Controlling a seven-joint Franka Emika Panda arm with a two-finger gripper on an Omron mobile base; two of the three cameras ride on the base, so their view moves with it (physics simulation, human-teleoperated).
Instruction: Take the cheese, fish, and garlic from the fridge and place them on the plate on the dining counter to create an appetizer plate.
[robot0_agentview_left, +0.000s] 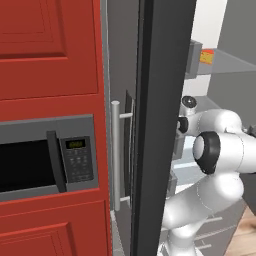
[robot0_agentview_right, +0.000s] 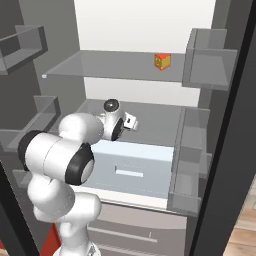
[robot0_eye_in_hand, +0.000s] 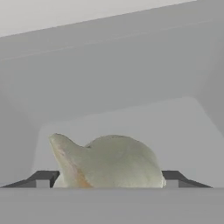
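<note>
The arm is reaching into the fridge (robot0_agentview_right: 200, 65), and in the hand view the garlic (robot0_eye_in_hand: 109, 162) is sitting on the middle shelf squarely between the two fingertips of the gripper (robot0_eye_in_hand: 107, 178), its pointed stem leaning up and to the left. The jaws are standing apart on either side of the bulb, flanking it closely, though I cannot tell whether they are touching it, so the grab looks to need only a straight squeeze. The cheese (robot0_agentview_right: 162, 61) is waiting on the shelf above

The arm (robot0_agentview_right: 65, 165) is glossy white, built of rounded segments. Dark bands ring its joints. The fingertips (robot0_eye_in_hand: 43, 178) are dark grey.
</note>
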